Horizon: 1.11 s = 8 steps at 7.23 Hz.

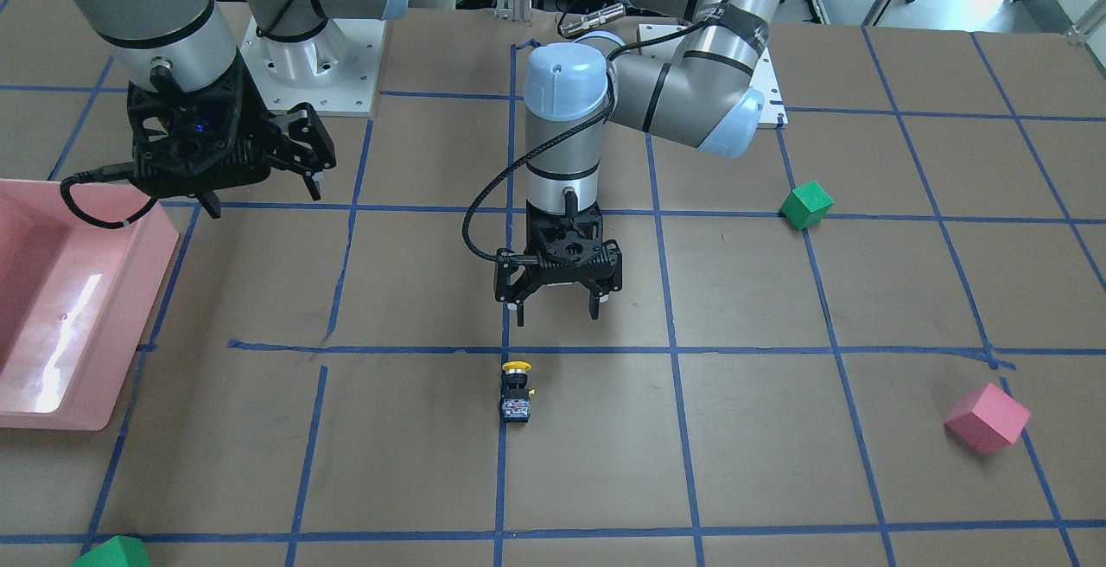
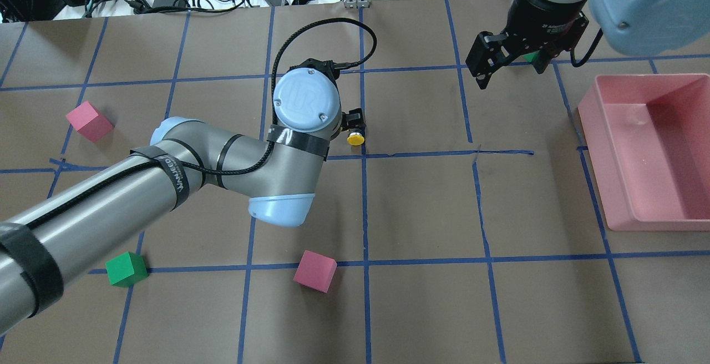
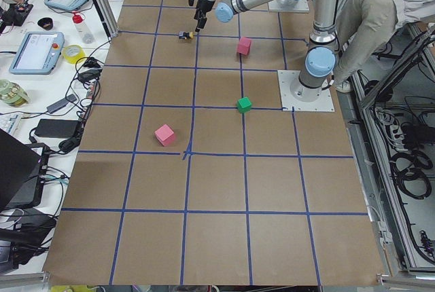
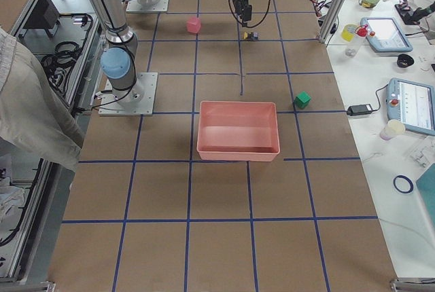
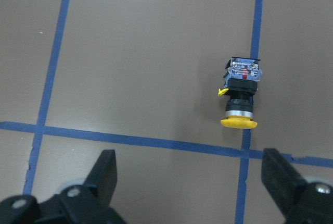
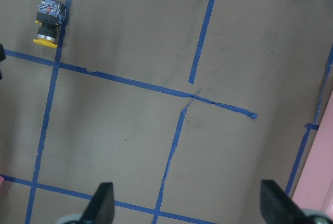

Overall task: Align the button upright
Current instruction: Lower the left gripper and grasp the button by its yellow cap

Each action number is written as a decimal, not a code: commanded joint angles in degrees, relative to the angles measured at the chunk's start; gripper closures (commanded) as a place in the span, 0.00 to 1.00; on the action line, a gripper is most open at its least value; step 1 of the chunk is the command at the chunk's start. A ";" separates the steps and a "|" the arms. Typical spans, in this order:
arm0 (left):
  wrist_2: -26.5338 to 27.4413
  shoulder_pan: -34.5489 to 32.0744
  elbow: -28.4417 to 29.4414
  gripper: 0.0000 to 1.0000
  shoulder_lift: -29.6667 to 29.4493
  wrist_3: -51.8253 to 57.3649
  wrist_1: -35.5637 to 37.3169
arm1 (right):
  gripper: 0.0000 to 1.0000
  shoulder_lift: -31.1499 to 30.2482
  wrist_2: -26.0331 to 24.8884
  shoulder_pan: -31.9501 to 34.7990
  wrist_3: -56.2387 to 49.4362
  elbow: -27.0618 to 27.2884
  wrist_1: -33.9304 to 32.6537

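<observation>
Nearest to the wrist camera are the two fingers (image 5: 105, 172) of the left gripper (image 1: 556, 316), spread wide with nothing between them. As landmark I take the tape crossing (image 1: 505, 348), where two blue lines meet. The left gripper hovers above the table on the robot's side of this crossing, pointing down at a tilt.

Largest is the pink tray (image 2: 594, 158), well apart from the crossing on the robot's right. The right gripper (image 6: 188, 206) hangs high, off toward the tray from the crossing, also fully open and empty.

Smallest is the button (image 5: 240, 96). It lies on its side just past the crossing, on the operators' side, on the tape line itself. Its long axis follows that line, with the yellow cap toward the crossing and the left gripper and the grey terminal base away. The fingers' closing line runs across this axis, which I judge favourable for taking the black body. The button sits nearer one finger than the middle, so the left arm, clearly the closer one, probably needs to go forward and slightly sideways before descending.
</observation>
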 commanded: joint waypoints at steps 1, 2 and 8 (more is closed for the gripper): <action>0.93 -1.61 -2.13 0.00 -6.16 -0.15 12.42 | 0.00 -0.07 -0.44 0.54 0.71 0.29 0.06; 0.93 -1.61 -2.76 0.00 -8.89 0.37 17.88 | 0.00 -0.07 -0.52 0.54 0.71 0.38 0.06; 0.76 -3.37 -0.92 0.19 -15.33 5.56 24.17 | 0.00 0.02 -3.06 0.45 0.62 0.56 0.24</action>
